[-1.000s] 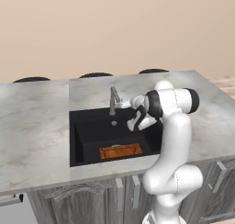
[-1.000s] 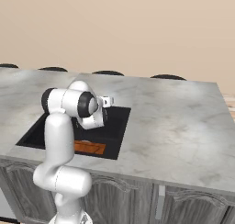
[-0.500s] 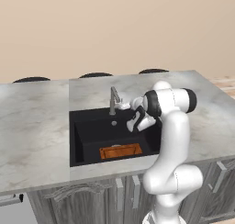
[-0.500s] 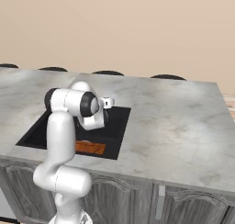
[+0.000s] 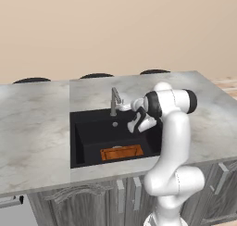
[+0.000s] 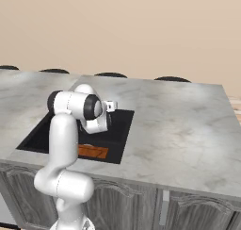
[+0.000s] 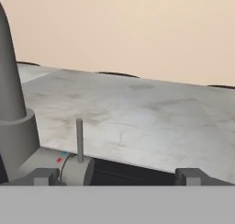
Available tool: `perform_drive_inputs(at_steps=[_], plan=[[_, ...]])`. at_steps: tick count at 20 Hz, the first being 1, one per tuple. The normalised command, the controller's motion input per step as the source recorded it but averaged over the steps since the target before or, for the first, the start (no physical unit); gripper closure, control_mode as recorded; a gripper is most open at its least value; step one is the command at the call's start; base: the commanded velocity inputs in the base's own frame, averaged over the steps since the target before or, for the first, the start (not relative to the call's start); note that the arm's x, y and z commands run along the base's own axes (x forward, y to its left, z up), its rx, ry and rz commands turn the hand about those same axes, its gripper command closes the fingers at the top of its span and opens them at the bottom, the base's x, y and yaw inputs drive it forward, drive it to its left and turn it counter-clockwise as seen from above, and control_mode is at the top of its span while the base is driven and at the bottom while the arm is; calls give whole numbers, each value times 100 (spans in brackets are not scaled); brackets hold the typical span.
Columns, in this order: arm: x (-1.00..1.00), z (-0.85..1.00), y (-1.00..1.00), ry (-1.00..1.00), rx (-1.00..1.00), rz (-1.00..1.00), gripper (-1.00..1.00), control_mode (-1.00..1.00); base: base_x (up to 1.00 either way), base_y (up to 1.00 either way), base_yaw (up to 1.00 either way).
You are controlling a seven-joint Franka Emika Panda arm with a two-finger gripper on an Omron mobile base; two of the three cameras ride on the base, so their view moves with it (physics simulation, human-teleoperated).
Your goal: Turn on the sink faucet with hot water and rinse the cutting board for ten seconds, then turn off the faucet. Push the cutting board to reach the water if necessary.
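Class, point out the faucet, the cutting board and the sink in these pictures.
faucet [image 5: 113, 102]: left base view, on its upright post.
cutting board [image 5: 121, 152]: left base view, middle of its wooden face.
sink [image 5: 92, 132]: left base view, bare black basin floor.

A glossy white robot arm [image 5: 173, 141] is built from rounded, tube-like segments that swell into a bulbous base. Dark, nearly black bands are set at the joints, clearest on the cylinder at its top. A small white hand is fitted at the end, tipped with two short dark-grey fingers [image 7: 46, 176].
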Motion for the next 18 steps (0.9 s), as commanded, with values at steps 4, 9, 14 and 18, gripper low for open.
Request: perform_drive_inputs(at_steps=[4,9,14,18], plan=[[23,-5,0,0,0,0,-100,-100,0,0,0],[22,-5,0,0,0,0,-100,-100,0,0,0],[16,-7,0,0,0,0,-100,-100,0,0,0],[11,-10,0,0,0,0,-100,-100,0,0,0]])
